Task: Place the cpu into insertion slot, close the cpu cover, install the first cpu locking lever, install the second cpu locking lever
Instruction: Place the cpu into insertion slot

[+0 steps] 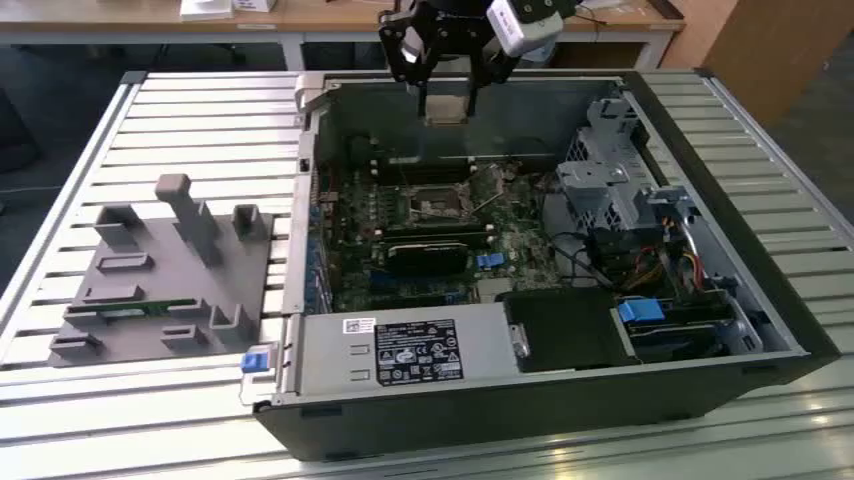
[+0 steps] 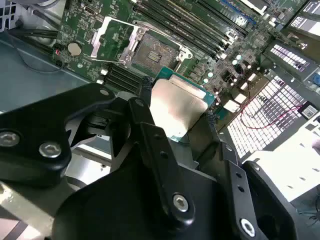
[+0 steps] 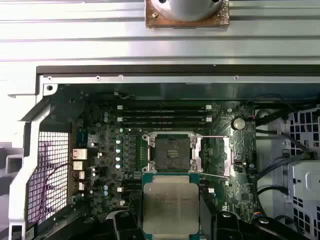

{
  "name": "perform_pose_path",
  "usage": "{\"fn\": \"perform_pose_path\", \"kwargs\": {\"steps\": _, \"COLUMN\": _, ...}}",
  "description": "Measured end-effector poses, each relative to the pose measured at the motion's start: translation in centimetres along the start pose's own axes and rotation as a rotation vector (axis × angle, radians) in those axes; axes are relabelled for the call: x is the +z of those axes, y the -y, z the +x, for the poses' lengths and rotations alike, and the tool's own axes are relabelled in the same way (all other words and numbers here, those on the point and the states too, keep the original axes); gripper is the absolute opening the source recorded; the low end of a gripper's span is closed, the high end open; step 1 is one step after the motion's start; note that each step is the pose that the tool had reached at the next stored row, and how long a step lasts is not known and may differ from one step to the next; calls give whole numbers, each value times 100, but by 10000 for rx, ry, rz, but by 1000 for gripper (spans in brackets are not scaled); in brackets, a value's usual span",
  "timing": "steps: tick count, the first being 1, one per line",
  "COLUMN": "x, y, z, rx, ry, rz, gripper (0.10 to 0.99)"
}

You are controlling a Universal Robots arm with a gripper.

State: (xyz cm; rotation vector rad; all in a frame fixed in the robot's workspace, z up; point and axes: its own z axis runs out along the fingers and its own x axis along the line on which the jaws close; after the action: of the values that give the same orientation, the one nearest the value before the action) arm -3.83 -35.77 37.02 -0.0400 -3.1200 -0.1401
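My gripper [image 1: 446, 112] hangs over the inside of the open computer case [image 1: 694, 130], shut on the cpu [image 1: 446, 108]. In both wrist views the tan-silver cpu [image 3: 170, 206] [image 2: 176, 106] sits flat between the black fingers [image 2: 145, 107], above the motherboard. The insertion slot [image 3: 173, 152] [image 2: 152, 52] [image 1: 434, 208] is a dark square socket with a silver rim, lying bare with nothing in it. The cpu cover [image 3: 216, 155] [image 2: 114, 36] stands flipped open beside the socket. A thin locking lever [image 3: 215, 175] juts out beside it.
Long memory slots [image 3: 165, 115] run beside the socket. A black card [image 1: 427, 255], a power supply [image 1: 400, 350] and a drive cage [image 1: 614, 190] are inside the case. A grey parts fixture [image 1: 160, 270] stands on the slatted table [image 1: 160, 110] at the exterior view's left.
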Motion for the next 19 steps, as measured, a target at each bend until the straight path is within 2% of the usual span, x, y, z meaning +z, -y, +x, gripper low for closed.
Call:
{"fn": "perform_pose_path", "kwargs": {"steps": 5, "x": 0, "y": 0, "z": -1, "rx": 133, "ry": 12, "rz": -2, "gripper": 541}}
{"fn": "perform_pose_path", "kwargs": {"steps": 19, "x": 27, "y": 2, "z": -1, "rx": 2648, "ry": 237, "rz": -50, "gripper": 541}}
